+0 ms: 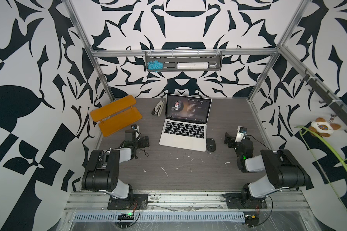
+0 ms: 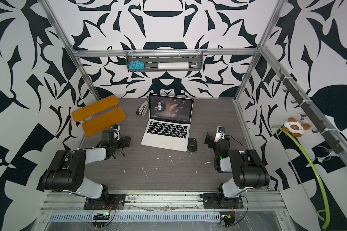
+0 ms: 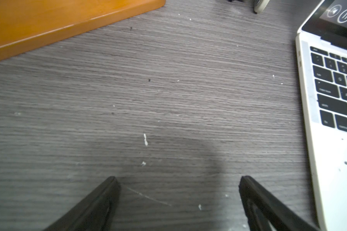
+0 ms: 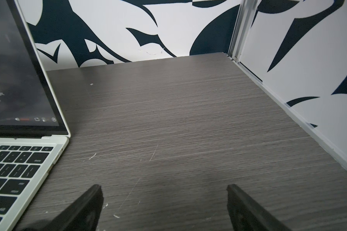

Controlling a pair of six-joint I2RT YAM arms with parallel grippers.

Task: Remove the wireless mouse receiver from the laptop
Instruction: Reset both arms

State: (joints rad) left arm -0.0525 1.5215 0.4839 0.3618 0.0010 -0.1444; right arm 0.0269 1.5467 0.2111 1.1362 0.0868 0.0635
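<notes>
While both claws hover over the grey worktop (image 1: pixel 178 168) with their jaws spread wide and nothing between them, the laptop (image 1: pixel 183 131) sits open in the space between the two. It is to the right of the left claw (image 3: pixel 178 180) and to the left of the right claw (image 4: pixel 164 188), touching neither. A black mouse (image 1: pixel 210 144) lies just beside the laptop's front right corner, between it and the right claw. Ahead and to the left of the left claw stands an orange rack (image 1: pixel 116 115). A stapler (image 1: pixel 158 108) lies farther ahead, near the screen's left edge. The receiver is too small to pick out in any view, so I cannot tell where it sits.
</notes>
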